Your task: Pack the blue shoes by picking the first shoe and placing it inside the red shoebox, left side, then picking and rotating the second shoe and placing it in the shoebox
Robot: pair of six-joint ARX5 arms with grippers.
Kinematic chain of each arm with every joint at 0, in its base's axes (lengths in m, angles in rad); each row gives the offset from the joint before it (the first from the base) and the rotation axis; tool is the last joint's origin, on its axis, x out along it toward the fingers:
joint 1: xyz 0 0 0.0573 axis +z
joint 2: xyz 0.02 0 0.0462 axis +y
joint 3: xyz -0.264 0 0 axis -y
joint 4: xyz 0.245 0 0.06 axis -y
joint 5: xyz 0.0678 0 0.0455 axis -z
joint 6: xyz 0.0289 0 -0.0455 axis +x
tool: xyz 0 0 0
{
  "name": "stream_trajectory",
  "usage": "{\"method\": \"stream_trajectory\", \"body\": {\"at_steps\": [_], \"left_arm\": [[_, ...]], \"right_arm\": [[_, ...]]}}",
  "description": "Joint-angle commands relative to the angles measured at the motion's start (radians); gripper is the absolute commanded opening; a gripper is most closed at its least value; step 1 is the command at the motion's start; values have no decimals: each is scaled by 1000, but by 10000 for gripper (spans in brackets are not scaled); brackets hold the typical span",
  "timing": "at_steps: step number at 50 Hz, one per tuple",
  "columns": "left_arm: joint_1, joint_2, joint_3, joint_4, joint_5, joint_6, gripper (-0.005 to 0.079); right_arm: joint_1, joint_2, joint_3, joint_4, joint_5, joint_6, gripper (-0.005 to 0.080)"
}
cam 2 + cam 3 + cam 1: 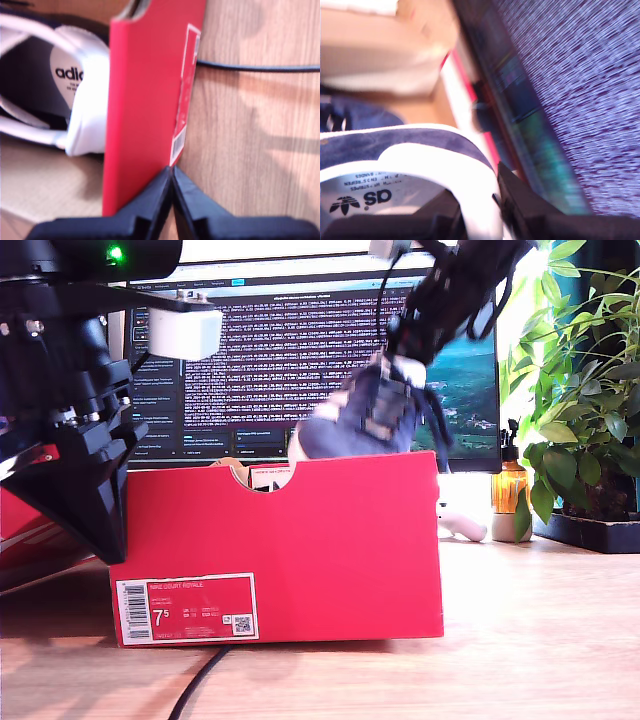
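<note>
Shoe (365, 415) in second claw (480, 210) (over box (300, 540))

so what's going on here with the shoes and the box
My second gripper holds a blue shoe by its heel collar, above the open red shoebox in front of the monitor. The other blue shoe already lies inside. My first gripper is shut, empty, by the box's front wall.

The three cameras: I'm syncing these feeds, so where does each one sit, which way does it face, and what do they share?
Exterior view: low on the desk, facing the red shoebox front and monitor; both arms show.
First wrist view: on my first gripper, jaws together, looking down the box's labelled wall; one blue shoe inside.
Second wrist view: on my second gripper, clamping the second shoe above the box.
Shared: the box.
</note>
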Motion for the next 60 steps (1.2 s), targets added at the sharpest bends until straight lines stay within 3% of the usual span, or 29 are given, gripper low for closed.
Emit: {"method": "stream_trajectory", "body": {"at_steps": [1,24,27,33,36,44,60], "left_arm": [[-8,5,-4,9,-3,5,-19],[-8,5,-4,10,-14,26,-19],[-8,5,-4,11,-14,26,-19],[-8,5,-4,11,-14,26,-19],[-8,5,-4,12,-14,26,-19],[-8,5,-4,11,-14,16,-19],[-8,5,-4,8,-5,-15,-19]], "right_arm": [[13,29,22,9,-7,5,-13],[59,156,22,-72,0,-94,-6],[68,158,22,-69,23,-99,75],[92,158,22,-23,104,-95,373],[105,158,22,-9,164,-95,436],[146,148,37,3,299,-94,434],[190,130,186,-136,386,-89,433]]}}
